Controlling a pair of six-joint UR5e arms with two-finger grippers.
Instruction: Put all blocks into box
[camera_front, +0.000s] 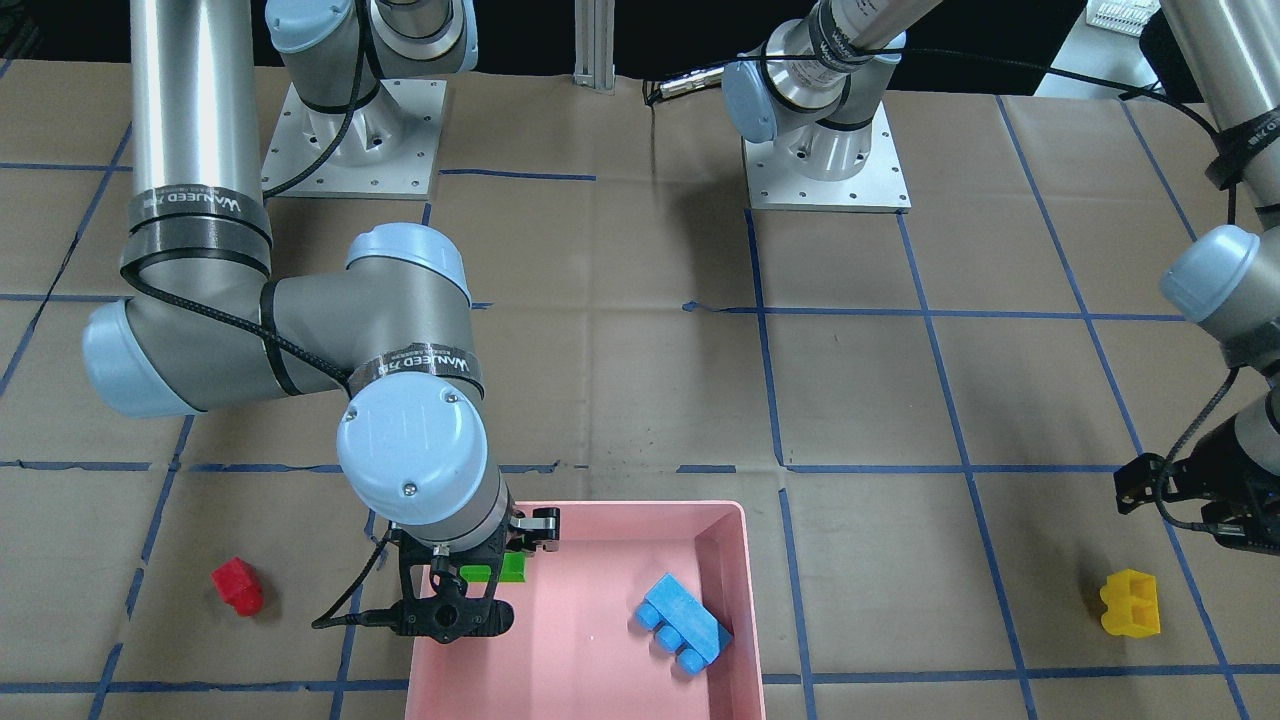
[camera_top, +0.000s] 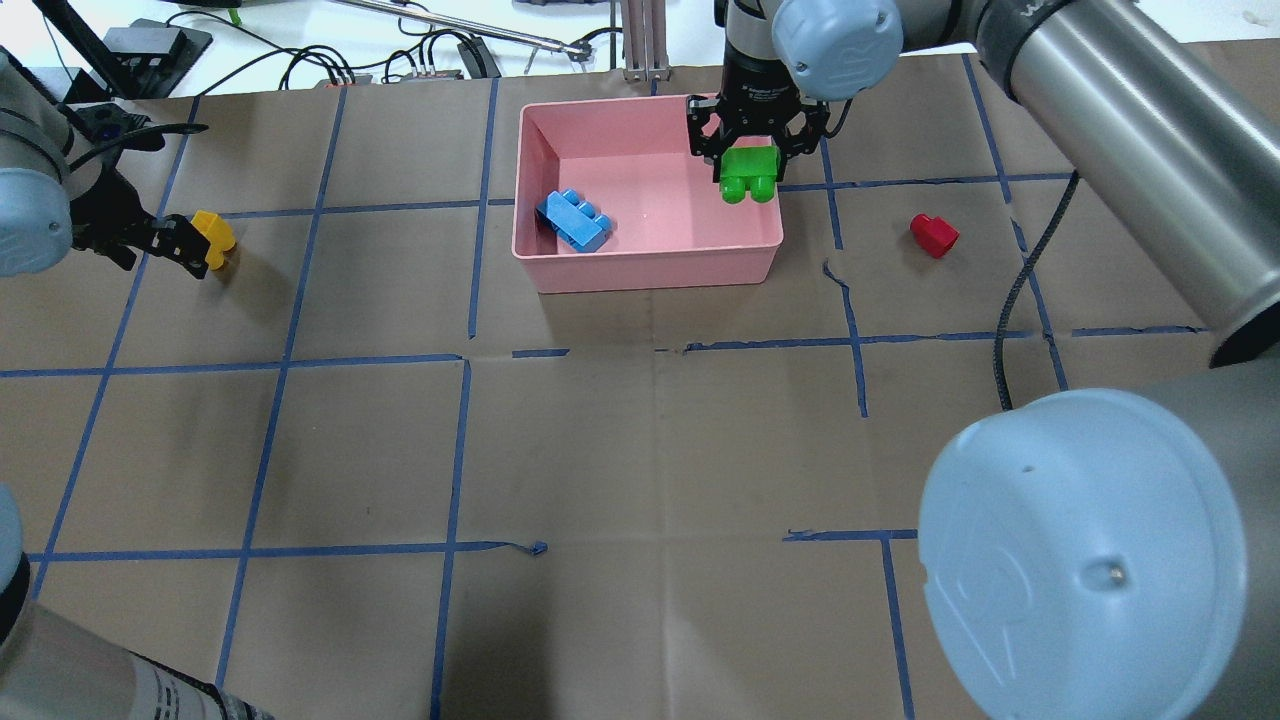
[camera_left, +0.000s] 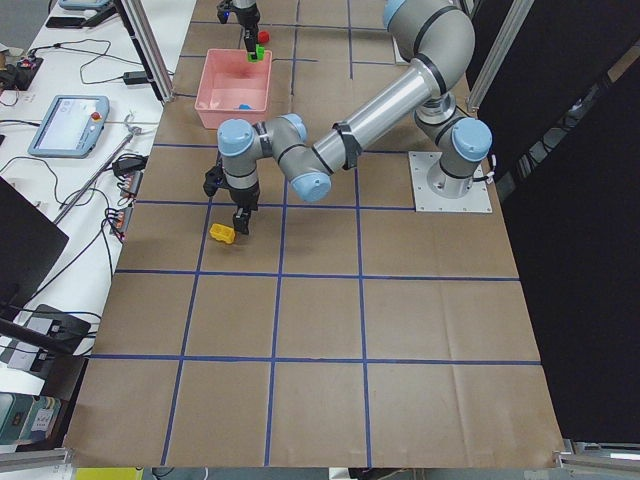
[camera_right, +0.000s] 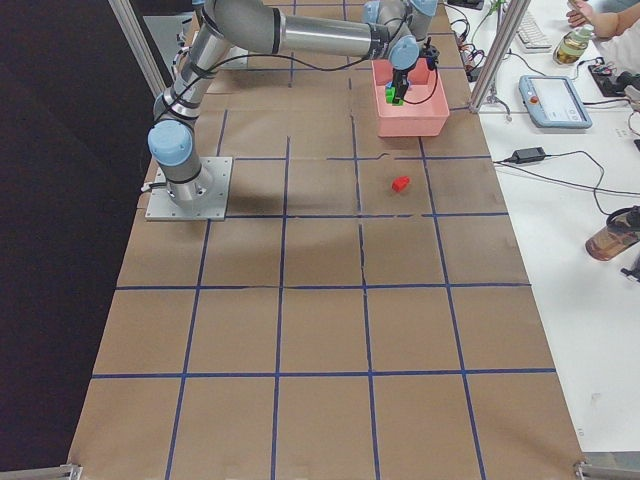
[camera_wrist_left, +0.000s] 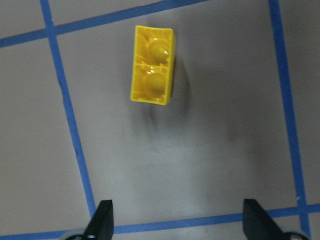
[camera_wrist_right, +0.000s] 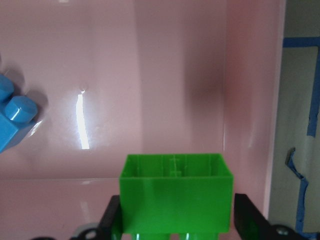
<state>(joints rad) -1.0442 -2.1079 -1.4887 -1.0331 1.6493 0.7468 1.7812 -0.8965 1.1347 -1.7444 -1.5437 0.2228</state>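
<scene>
The brown-papered bench (camera_top: 640, 450), crossed by a grid of blue tape (camera_top: 280, 360), carries nothing on the robot's side; all the task's things lie towards the far edge. Out on the left lies the yellow block (camera_wrist_left: 152, 65), on the bench inside one taped square and well apart from the box. The left hand (camera_wrist_left: 177, 222) hangs over the bench just short of this block. Its fingers (camera_wrist_left: 102, 222) are spread wide with only bare paper between them, and the block lies ahead of the tips, untouched. On the right, the small red block (camera_top: 933, 235) lies on the bench by itself, clear of the box's right wall. Between the two stands the pink box (camera_top: 650, 265), flat on the bench. The light-blue block (camera_top: 575, 220) lies on the box's floor, just beside the left wall and skewed to it. Farther in, the right hand (camera_wrist_right: 177, 225) reaches down over the right-hand part of the box, near its right wall. It is clamped on the green block (camera_top: 750, 175), with one finger on each side. The right wrist view shows the pink floor beneath the block, so the block is held clear of it, with its two studs pointing back towards the robot in the overhead view.
</scene>
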